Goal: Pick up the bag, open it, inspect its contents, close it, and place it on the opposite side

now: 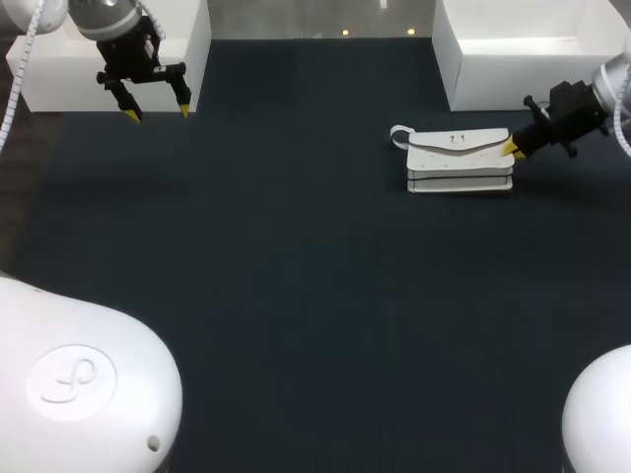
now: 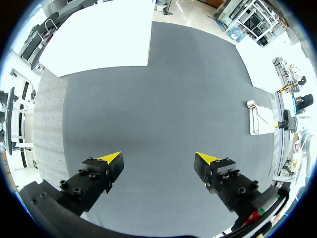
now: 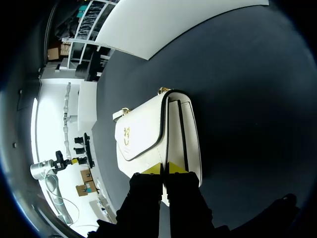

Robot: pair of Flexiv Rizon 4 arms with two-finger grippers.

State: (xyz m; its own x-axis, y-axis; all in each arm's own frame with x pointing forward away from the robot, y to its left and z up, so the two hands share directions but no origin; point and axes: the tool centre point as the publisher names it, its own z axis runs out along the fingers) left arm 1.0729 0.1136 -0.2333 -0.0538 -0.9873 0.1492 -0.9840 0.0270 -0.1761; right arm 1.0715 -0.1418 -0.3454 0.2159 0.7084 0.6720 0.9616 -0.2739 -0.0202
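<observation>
The white bag (image 1: 459,161) lies flap-up in the upper right of the head view on the dark table (image 1: 296,296), just below a white box (image 1: 513,59). The right gripper (image 1: 513,150) meets its right end with tips closed together; whether they pinch the flap edge is unclear. At upper left, the left gripper (image 1: 158,113) hangs wide open beside another white box (image 1: 187,39), well apart from the bag.

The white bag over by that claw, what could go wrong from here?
The right claw meets the bag at one end with its tips together, so it may shove the bag along the table instead of gripping it. A lift from that end alone could let it swing or slip. The left claw hangs open far across the table, too far to steady it.
</observation>
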